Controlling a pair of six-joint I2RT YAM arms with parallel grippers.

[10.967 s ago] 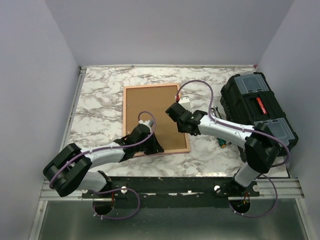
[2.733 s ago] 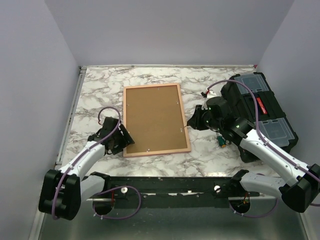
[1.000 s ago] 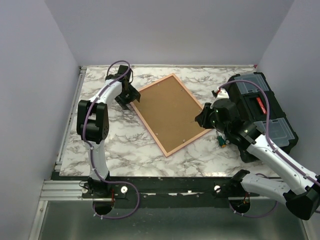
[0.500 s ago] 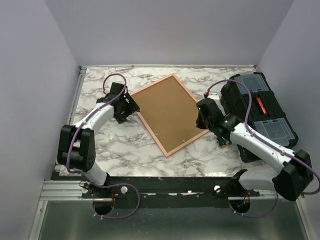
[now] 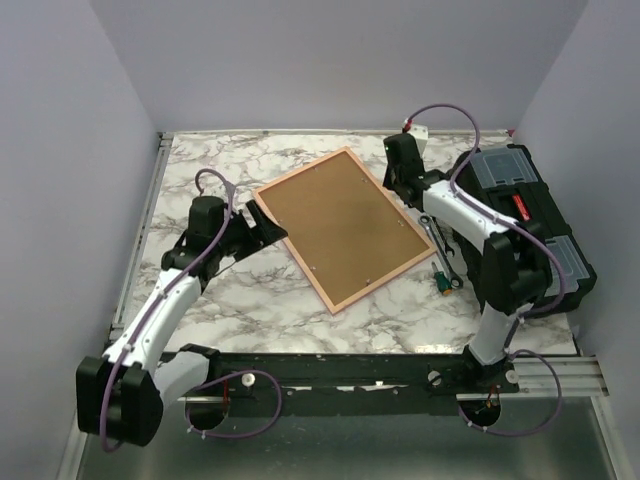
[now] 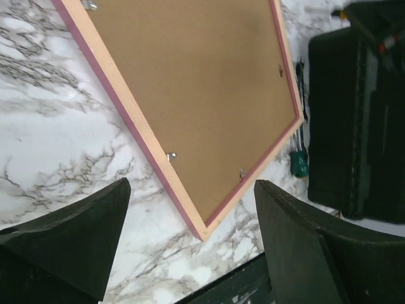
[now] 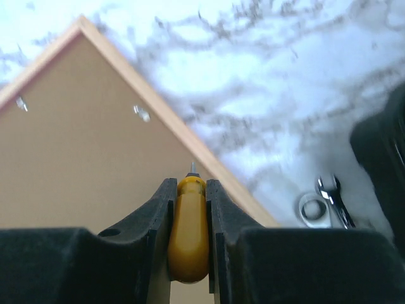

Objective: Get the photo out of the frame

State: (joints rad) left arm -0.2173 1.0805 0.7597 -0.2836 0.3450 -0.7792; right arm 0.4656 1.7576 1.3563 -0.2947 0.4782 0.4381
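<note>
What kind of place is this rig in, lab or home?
Probably a robot test cell, not a home: marble-pattern table boxed in by plain lavender walls, a black toolbox with a wrench beside it, the right gripper clamping a yellow-handled screwdriver.

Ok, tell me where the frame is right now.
In the top view the frame lies back-up and skewed at mid-table, between the left gripper and the right gripper, the black toolbox to its right.

The frame [image 5: 340, 228] lies back-up and askew at mid-table [image 5: 200, 170]. The toolbox [image 5: 520, 230] stands to its right, a wrench [image 5: 441, 243] between them. The left gripper [image 6: 190, 187] is near the frame's left corner. The right gripper [image 7: 190, 190], clamping a screwdriver [image 7: 188, 228], is over the far-right edge.
</note>
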